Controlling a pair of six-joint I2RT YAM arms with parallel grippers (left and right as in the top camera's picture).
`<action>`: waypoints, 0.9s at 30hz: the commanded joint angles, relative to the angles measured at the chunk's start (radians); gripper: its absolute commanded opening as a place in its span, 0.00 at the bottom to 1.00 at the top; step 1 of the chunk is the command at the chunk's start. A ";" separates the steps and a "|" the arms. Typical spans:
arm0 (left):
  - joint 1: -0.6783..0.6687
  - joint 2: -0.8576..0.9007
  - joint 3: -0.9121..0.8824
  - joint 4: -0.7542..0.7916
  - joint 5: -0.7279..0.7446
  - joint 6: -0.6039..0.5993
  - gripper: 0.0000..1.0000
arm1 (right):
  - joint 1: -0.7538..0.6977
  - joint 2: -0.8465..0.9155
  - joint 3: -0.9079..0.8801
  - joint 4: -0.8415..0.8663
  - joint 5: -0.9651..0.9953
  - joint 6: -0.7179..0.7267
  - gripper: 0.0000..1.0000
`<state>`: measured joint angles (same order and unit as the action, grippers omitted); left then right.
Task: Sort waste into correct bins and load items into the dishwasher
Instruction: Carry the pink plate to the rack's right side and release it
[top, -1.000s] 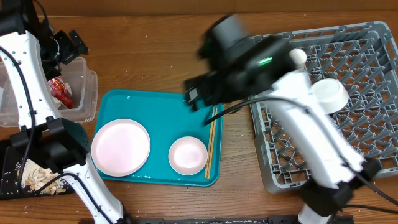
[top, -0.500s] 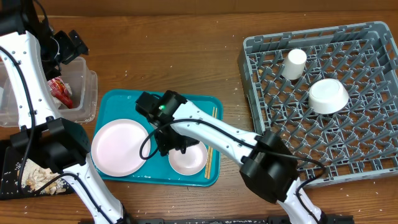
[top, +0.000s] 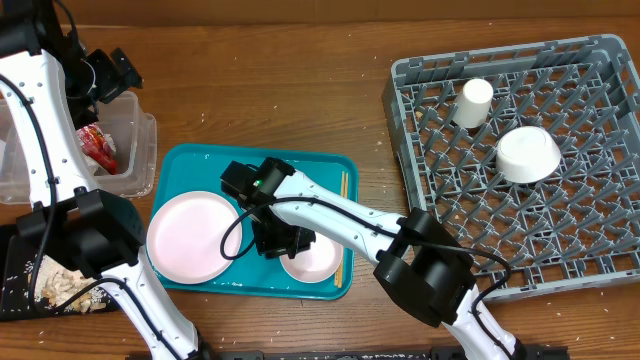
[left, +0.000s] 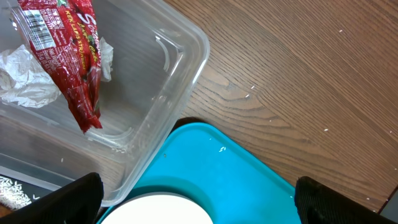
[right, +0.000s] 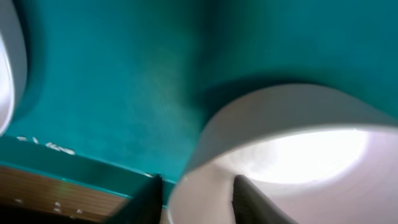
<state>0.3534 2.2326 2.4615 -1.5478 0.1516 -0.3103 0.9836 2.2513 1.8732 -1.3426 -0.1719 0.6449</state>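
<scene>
A second ago the right arm was a blur swinging over from the dish rack (top: 400, 75). Half a second ago its wrist hung above the teal serving tray (top: 200, 165), between the two pieces still on it. Now the right gripper (top: 284, 242) has come lower and sits at the left edge of the small white dish (top: 320, 262). In the right wrist view one finger is outside the dish on the teal surface and the other inside the bowl of it, with the white rim between them. Whether they have pressed onto that rim I cannot tell. This reads as the start of the dish's pick, so loading goes on: the white cup (top: 473, 101) and white bowl (top: 528, 154) already sit in the far part of the rack, well right of the tray. The dish lies at the near right of the tray, with the pale pink plate (top: 190, 235) just to its left, close to the gripper's outer finger. The wooden chopsticks (top: 338, 268) lie just right of the dish, with the arm's link crossing above them, so a careless lift or sideways drag could nudge either one. The left gripper (top: 115, 75) hovers at the far left over the corner of the clear tub (top: 140, 150), its fingers spread wide and holding nothing. The tub holds the red snack wrapper (left: 68, 56) and the crumpled tissue (left: 25, 87). The black tray (top: 12, 250), near left, carries pale scraps.
</scene>
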 joint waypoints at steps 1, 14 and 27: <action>-0.007 -0.009 0.013 0.002 -0.010 0.016 1.00 | 0.005 0.001 -0.004 0.002 0.006 0.010 0.20; -0.007 -0.009 0.013 0.002 -0.010 0.016 1.00 | -0.074 -0.043 0.259 -0.163 -0.039 -0.106 0.04; -0.007 -0.009 0.013 0.002 -0.010 0.016 1.00 | -0.609 -0.452 0.486 -0.351 -0.034 -0.248 0.04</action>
<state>0.3534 2.2326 2.4615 -1.5478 0.1513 -0.3099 0.4618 1.8904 2.3291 -1.6909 -0.1791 0.4808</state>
